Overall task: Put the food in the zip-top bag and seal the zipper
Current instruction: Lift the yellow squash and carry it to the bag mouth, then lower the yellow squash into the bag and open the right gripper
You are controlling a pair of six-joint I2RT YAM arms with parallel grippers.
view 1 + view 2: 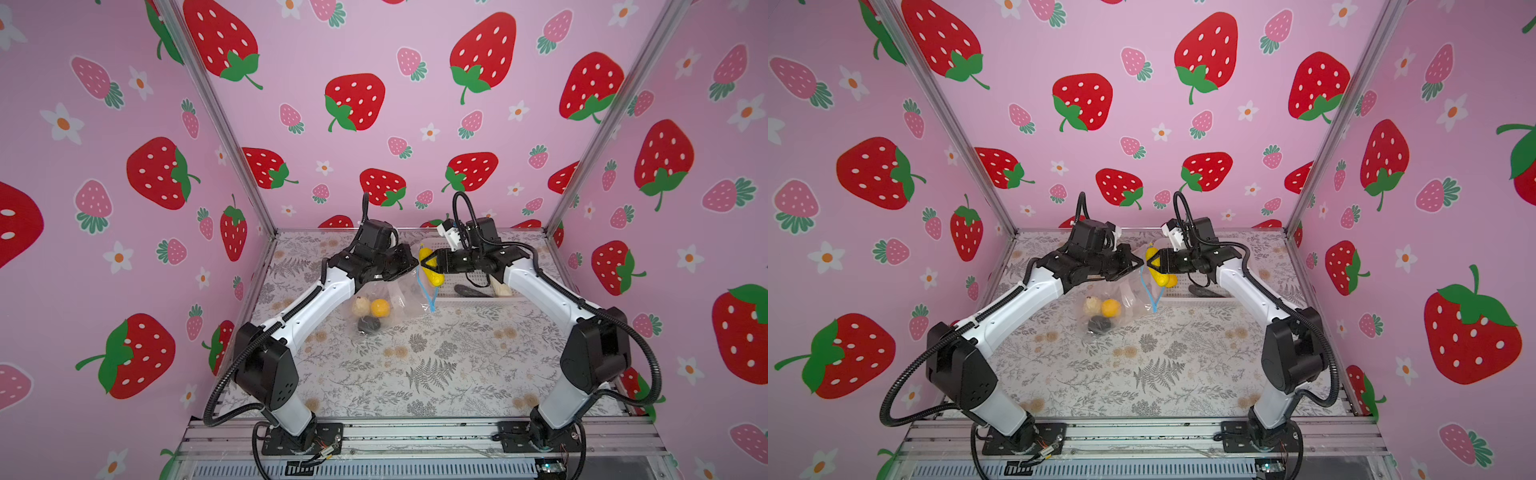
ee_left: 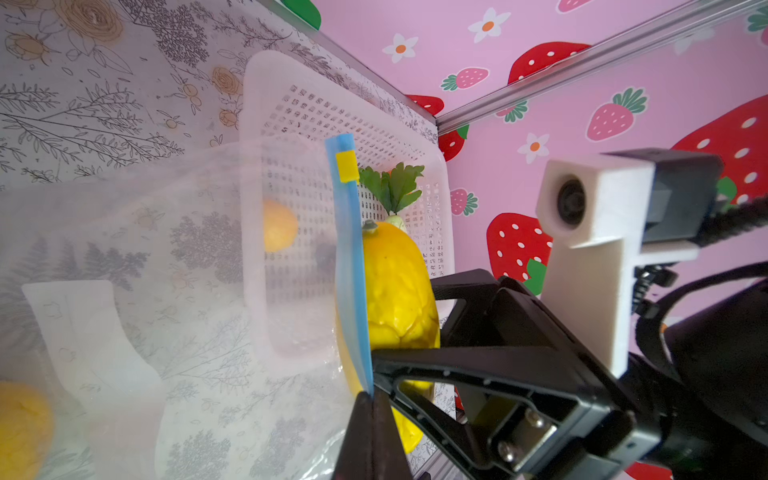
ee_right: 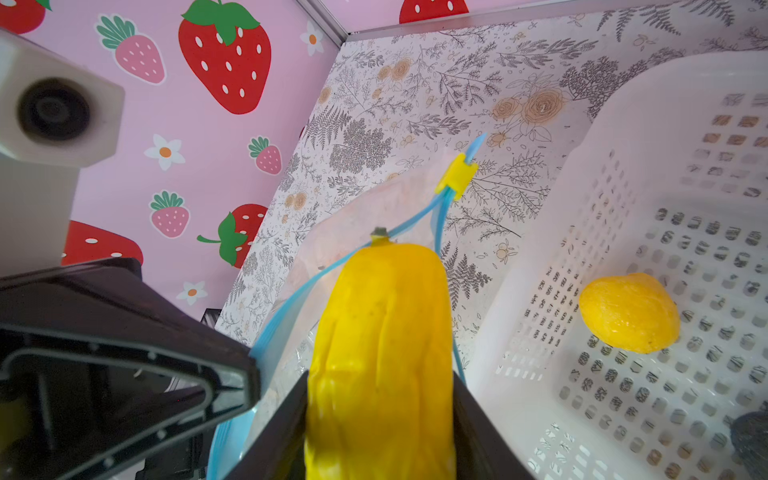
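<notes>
My left jaws are pinched together on the zipper (image 2: 351,257), holding the zip-top bag (image 1: 395,305) open above the worktop (image 1: 415,365), while my right jaws clamp the long yellow food (image 3: 382,332) between the lips, lengthwise along the mouth, with the bag's belly below-left.

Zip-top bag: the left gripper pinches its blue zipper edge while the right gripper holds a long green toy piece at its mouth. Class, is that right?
No: the long toy piece is yellow, not green, as the right wrist view shows. The rest stands: the left gripper pinches the blue zipper edge of the zip-top bag; the right gripper holds the piece at its mouth.
</notes>
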